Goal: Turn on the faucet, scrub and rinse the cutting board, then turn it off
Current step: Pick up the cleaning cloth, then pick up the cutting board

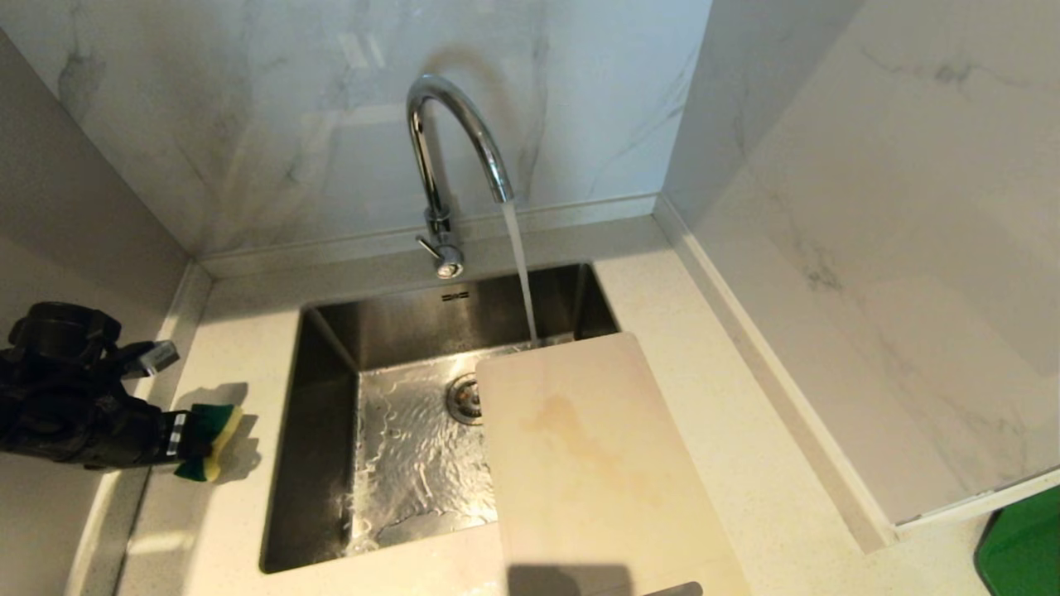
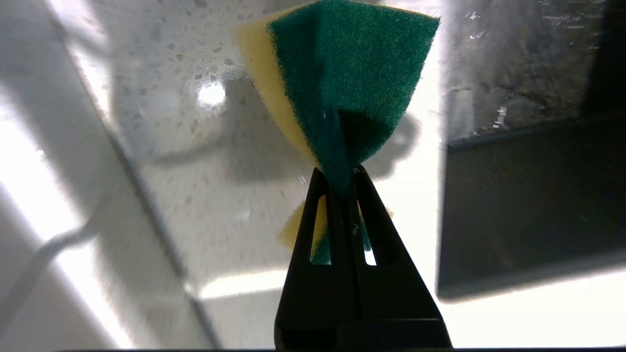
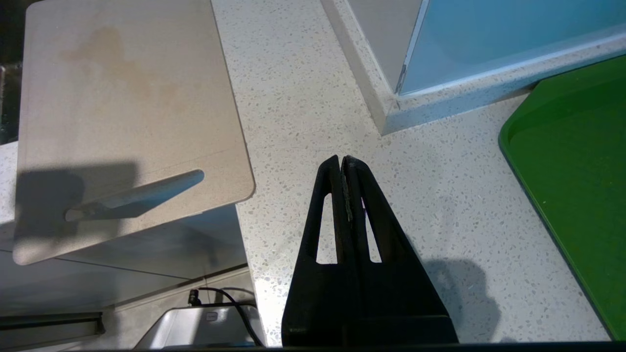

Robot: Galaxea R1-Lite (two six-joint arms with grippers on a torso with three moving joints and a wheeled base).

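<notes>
Your left pincer (image 1: 192,436) is clamped on the sponge (image 1: 211,440) over the counter (image 1: 240,513) left of the sink (image 1: 331,389), pinching its middle so the green face juts free for scrubbing. Your right pincer (image 3: 344,161) hangs shut and empty beside the board (image 1: 596,472). That board bridges the sink's right rim, its far end just short of the running stream, which falls past it into the sink.

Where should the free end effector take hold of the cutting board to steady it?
Probably at the handle slot of the cutting board, coming from the robot's side: that end overhangs the counter edge, so fingers could close above and below.
</notes>
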